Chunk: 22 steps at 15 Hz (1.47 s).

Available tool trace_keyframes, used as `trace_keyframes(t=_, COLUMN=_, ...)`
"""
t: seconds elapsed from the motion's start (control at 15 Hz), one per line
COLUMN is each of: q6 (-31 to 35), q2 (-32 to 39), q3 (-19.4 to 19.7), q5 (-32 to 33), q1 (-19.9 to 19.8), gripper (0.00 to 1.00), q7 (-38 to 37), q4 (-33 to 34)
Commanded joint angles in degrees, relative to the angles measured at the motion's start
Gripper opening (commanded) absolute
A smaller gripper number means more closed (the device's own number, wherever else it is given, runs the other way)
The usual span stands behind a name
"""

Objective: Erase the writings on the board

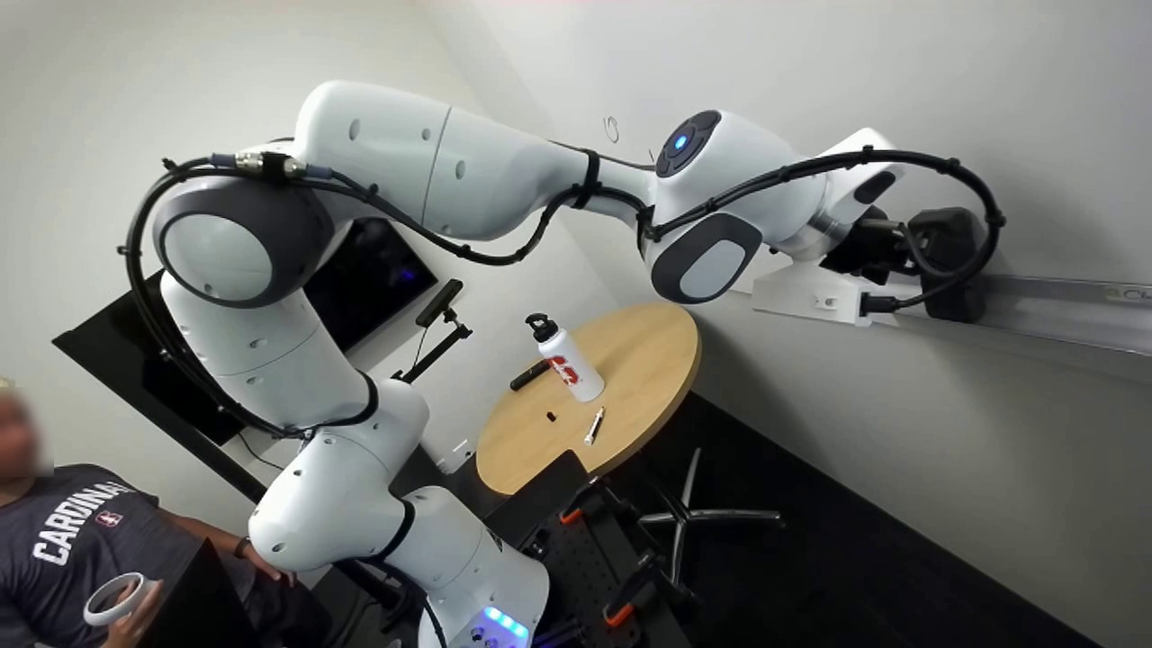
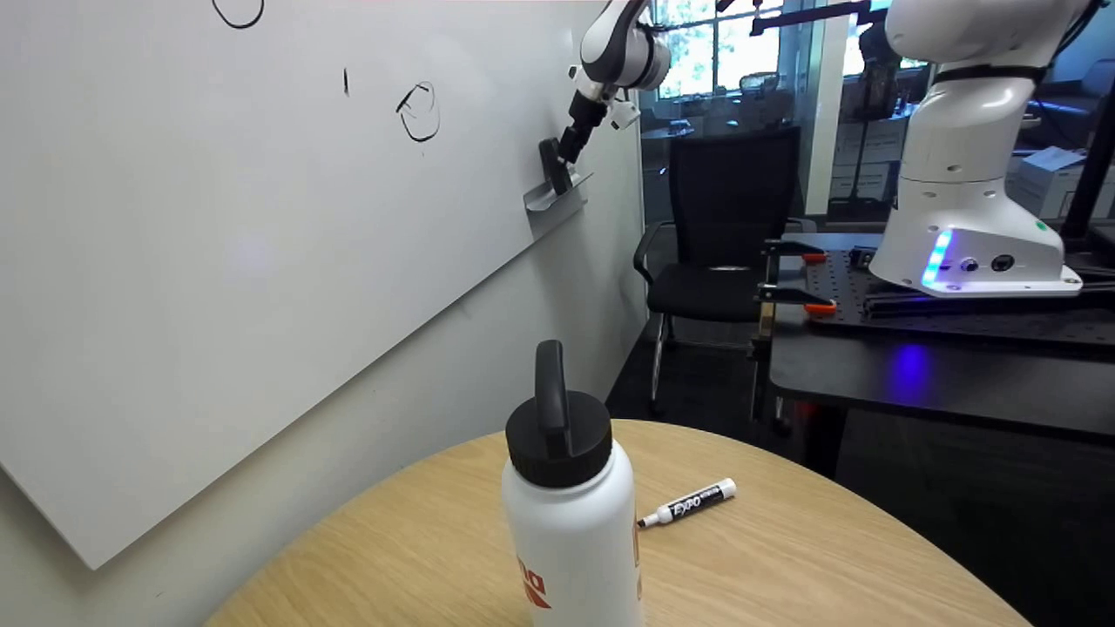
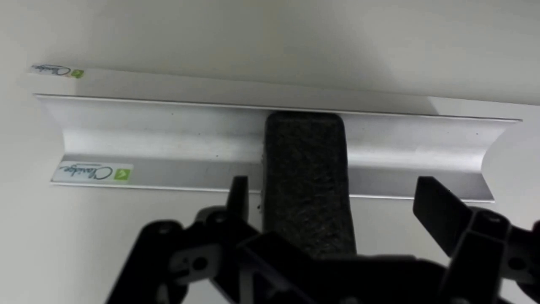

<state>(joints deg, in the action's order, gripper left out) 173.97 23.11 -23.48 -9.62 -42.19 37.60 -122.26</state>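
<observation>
"Is the gripper holding anything?"

"No. In the wrist view its fingers are standing well apart, one sitting at nine o'clock from the black eraser, one at three, with gaps showing on both sides."

"So the eraser's waiting?"

"It's standing on end in the metal tray, which is running from nine to three along the lower edge of the board."

"Is anything getting wiped?"

"Nothing that I'm seeing. In an exterior view the writings are sitting between nine and ten o'clock from the gripper, well apart from it."

"How far is this getting, then?"

"Barely starting, I'm guessing: lining up is looking done; grasping, lifting, carrying and rubbing are remaining."
</observation>
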Motion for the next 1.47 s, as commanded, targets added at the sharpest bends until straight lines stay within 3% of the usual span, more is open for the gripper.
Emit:
trace_keyframes(t=0.0, q6=1.35, q2=-0.55, q3=3.54, q5=1.02, q1=3.75, gripper=1.0, q7=-3.05, q4=0.02)
trace_keyframes(t=0.4, q6=2.64, q2=-0.14, q3=9.4, q5=0.69, q1=9.57, gripper=1.0, q7=-6.79, q4=0.75)
trace_keyframes(t=1.0, q6=2.82, q2=0.84, q3=9.58, q5=0.09, q1=9.92, gripper=1.0, q7=-6.56, q4=2.89)
trace_keyframes(t=1.07, q6=2.77, q2=0.99, q3=9.42, q5=-0.01, q1=9.82, gripper=0.75, q7=-6.49, q4=3.08)
trace_keyframes(t=1.2, q6=2.79, q2=1.07, q3=9.33, q5=0.09, q1=9.79, gripper=0.68, q7=-6.27, q4=3.16)
trace_keyframes(t=1.4, q6=2.69, q2=1.13, q3=9.18, q5=0.04, q1=9.64, gripper=0.42, q7=-6.15, q4=3.34)
